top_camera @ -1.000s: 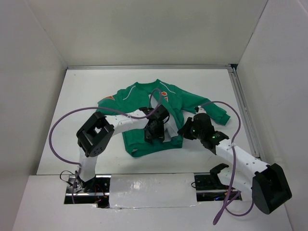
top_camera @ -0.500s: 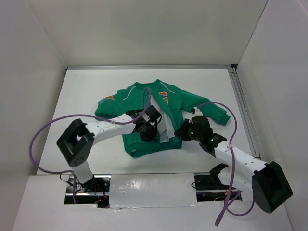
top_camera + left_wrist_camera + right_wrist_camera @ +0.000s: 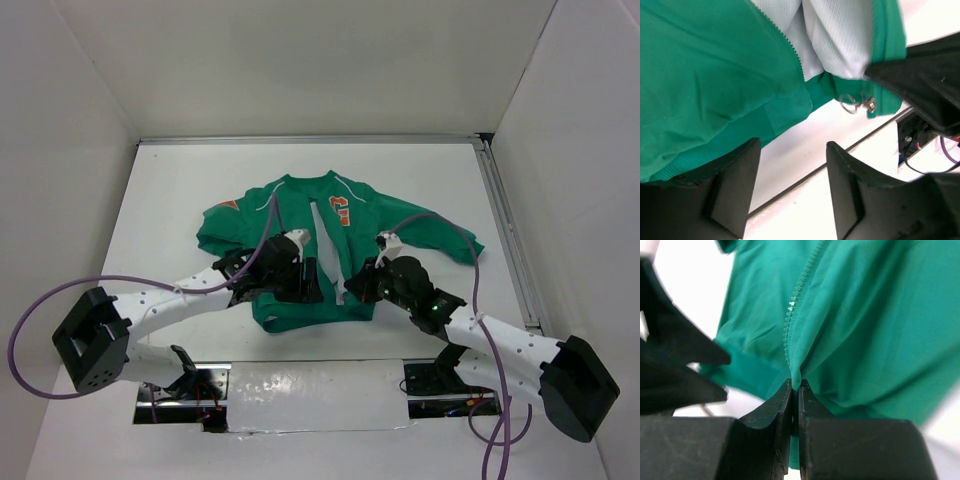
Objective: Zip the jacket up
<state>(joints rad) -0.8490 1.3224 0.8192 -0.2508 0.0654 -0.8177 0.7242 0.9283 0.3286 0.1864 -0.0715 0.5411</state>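
Find the jacket [image 3: 375, 218] lying flat about mid-table on the white table [image 3: 180, 180], collar toward 12 o'clock, hem toward 6 o'clock, close to the arm bases. Note green cloth, sleeves spread toward 9 and 3 o'clock, and thin white piping running down from the shoulders. Also note an orange patch [image 3: 228, 205] on the shoulder at 10 o'clock and an orange letter "G" [image 3: 340, 212] on the chest panel just at 1 o'clock of the opening. See the front unzipped, with light grey lining [image 3: 322, 235] showing as a narrow wedge from collar to hem.

From the left wrist: see zipper teeth [image 3: 790, 45] edging the green panel, fine mesh texture on the lining, a ribbed hem band, and a metal zipper pull [image 3: 854, 103] with a ring at the hem corner of the opposite panel. Record the left gripper [image 3: 790, 195] with jaws apart and nothing held; only hem edge and bare table show through the gap.

From the right wrist: record the right gripper [image 3: 795, 390] with jaws pressed together on a fold of green cloth right beside the teeth line.
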